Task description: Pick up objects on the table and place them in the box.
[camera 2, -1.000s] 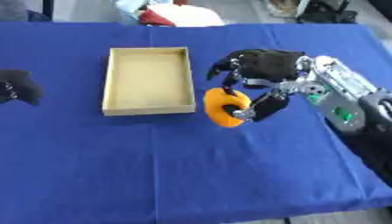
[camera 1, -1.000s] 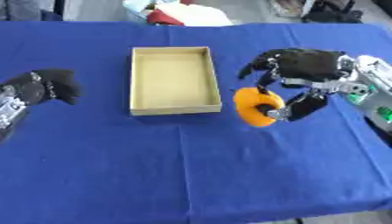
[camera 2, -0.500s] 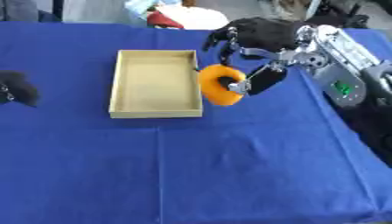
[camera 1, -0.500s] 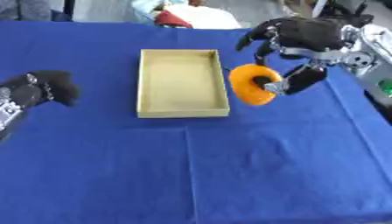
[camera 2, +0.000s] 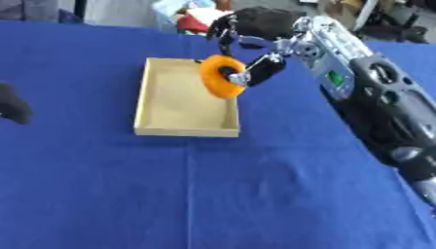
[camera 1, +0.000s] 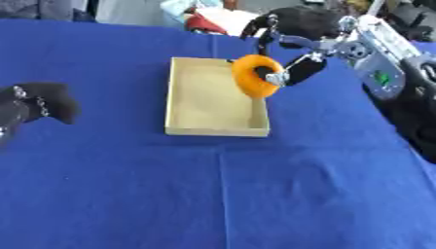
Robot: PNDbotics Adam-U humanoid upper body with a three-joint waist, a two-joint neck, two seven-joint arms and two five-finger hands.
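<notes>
In the left eye view, a shallow tan cardboard box [camera 1: 216, 97] lies open on the blue tabletop [camera 1: 221, 194], its long sides running away from the robot. The right hand [camera 1: 294, 34] reaches in from the right and hangs over the box's far right corner, its dark fingers curled, with the fingers and thumb pinching a round orange thing [camera 1: 254, 76]. The orange thing is above the box's right wall near the far end, held clear of the box floor; whether its lower edge touches the wall cannot be told. The silver and black forearm behind the hand runs off toward the lower right, well to the right of the box. The left hand [camera 1: 41, 103] shows at the left edge, well apart from the box's left wall, well above the cloth, its dark fingers curled in and holding nothing. Beyond the box's far end, past the tabletop's edge, lies a heap of red and white things [camera 1: 207, 17] that cannot be made out. In the right eye view, the same box [camera 2: 185, 99] sits left of centre, and the orange thing [camera 2: 219, 76] shows over its right wall with the right hand [camera 2: 255, 30] clasped on it from above and behind. Only a dark rounded bit of the left hand [camera 2: 12, 103] shows at the left edge, level with the box's near half.
</notes>
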